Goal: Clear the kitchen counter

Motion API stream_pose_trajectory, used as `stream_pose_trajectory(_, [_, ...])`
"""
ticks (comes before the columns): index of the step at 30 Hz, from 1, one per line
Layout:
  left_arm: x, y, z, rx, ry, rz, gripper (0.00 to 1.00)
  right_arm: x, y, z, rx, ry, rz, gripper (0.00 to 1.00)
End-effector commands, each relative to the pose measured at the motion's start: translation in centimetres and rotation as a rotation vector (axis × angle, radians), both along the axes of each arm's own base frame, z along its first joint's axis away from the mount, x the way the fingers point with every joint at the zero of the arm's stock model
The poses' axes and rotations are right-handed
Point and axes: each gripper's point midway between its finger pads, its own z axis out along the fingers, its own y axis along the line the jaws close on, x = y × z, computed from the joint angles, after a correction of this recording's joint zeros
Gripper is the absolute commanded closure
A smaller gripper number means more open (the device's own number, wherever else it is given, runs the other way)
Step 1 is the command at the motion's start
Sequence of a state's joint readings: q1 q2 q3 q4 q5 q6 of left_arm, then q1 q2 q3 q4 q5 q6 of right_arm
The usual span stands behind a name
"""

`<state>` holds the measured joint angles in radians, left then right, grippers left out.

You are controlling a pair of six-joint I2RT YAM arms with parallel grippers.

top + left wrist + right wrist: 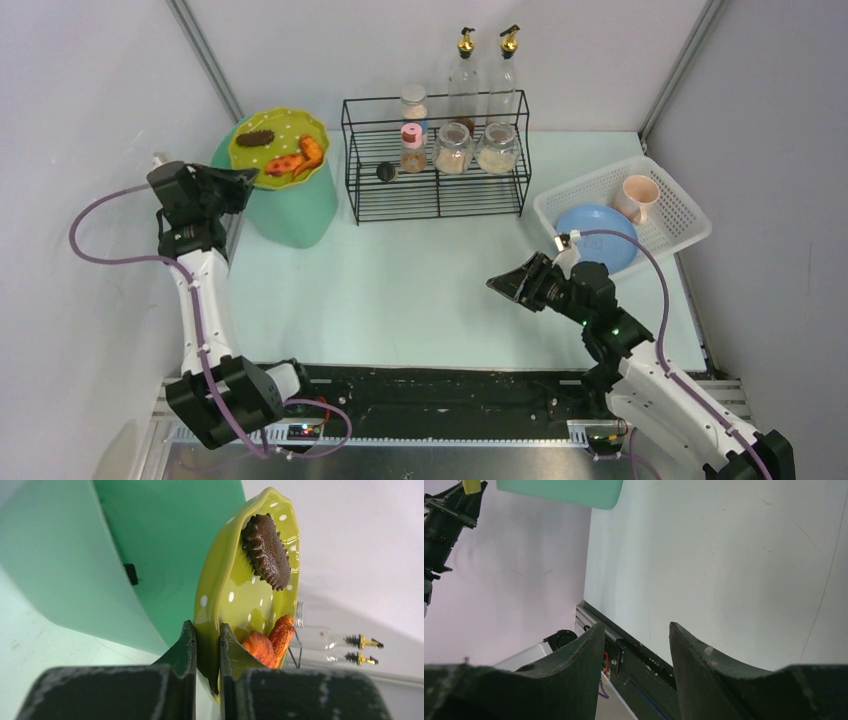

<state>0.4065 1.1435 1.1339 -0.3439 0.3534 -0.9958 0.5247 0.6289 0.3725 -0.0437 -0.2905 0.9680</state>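
1. One green plate (235, 595) w/ food scraps (267, 550) is gripped at its rim by the left claw (206, 630) and held over the bin (290, 215); the scraps are not yet tipped.
2. The right claw (505, 285) is held open, nothing gripped, above the bench (420, 290), which spans from arms to rack (435, 205).
3. Blue plate (597, 232) & cup (638, 197) are stowed in the basket (680, 215); the task is judged approx. at its last step.

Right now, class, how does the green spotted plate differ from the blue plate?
The green plate is gripped at its rim by the left gripper above the mint bin; the blue plate lies in the white basket. The green plate carries food scraps; the blue plate looks bare. Both are roundish plates.
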Motion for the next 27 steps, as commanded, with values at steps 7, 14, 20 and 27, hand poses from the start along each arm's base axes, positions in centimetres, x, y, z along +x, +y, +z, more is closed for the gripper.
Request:
stream_pose_trajectory(7, [-1.2,4.5,9.8,0.142,-0.237,0.189,1.00,0.2,1.2,0.9,0.029,-0.046,0.055,0.45])
stream_pose_trajectory(14, [-2.7,7.2,11.7,0.288,-0.209,0.331,1.00,0.3,1.3,0.8,0.028,-0.046,0.063,0.46])
stream_pose_trajectory(20, [-4.1,9.1,11.6,0.379,-0.165,0.434,1.00,0.3,1.4,0.7,0.029,-0.042,0.064,0.45])
stream_pose_trajectory(27, [-5.4,10.1,11.9,0.560,-0.086,0.545,1.00,0.3,1.4,0.6,0.025,-0.041,0.064,0.45])
